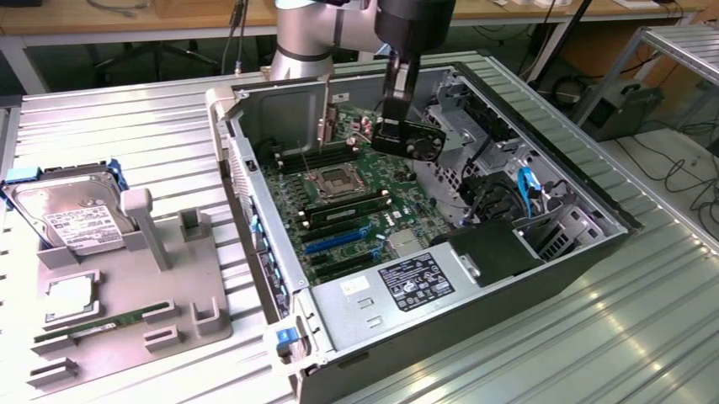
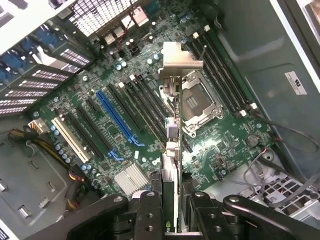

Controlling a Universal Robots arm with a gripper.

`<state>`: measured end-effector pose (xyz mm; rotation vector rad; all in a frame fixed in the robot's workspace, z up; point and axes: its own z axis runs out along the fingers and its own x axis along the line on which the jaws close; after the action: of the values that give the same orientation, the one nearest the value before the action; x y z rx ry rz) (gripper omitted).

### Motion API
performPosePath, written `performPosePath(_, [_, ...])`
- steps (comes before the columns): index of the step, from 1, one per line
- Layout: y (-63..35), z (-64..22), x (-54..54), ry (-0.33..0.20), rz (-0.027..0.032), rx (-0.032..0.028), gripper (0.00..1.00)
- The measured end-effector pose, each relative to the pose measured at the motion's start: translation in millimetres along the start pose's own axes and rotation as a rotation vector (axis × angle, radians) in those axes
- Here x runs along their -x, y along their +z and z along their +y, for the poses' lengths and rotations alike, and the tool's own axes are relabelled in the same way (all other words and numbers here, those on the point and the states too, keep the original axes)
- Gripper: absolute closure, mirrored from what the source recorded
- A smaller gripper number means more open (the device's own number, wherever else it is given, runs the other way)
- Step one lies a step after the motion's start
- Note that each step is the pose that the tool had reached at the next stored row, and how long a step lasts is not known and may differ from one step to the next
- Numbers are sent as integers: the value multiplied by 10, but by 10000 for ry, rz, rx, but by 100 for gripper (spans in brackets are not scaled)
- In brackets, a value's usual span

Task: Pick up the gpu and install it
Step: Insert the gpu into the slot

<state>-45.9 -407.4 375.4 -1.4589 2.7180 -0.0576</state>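
1. Pick-up looks done, so this is the line-up bit. The claw (image 1: 393, 126) is narrowed onto the gpu (image 1: 425, 139), gripping its upper edge.
2. The gpu hangs on edge inside the open case (image 1: 242, 168), above the board (image 1: 348, 210) by the CPU socket (image 2: 197, 105). It's toward the case end nearest the arm's base and touches nothing.
3. My guess: seating it needs the card's lower edge square over a slot (image 2: 117, 117) and the bracket (image 2: 177, 62) at the case wall. It's beside the slots, not over them.
4. The arm reaches in from above, wrist vertical, claw pointing down.
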Motion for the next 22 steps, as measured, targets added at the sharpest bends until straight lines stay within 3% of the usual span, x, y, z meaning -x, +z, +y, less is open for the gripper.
performPosePath(17, [0,0,0,-1589,-82,42,74])
performPosePath(22, [0,0,0,-2279,-119,61,74])
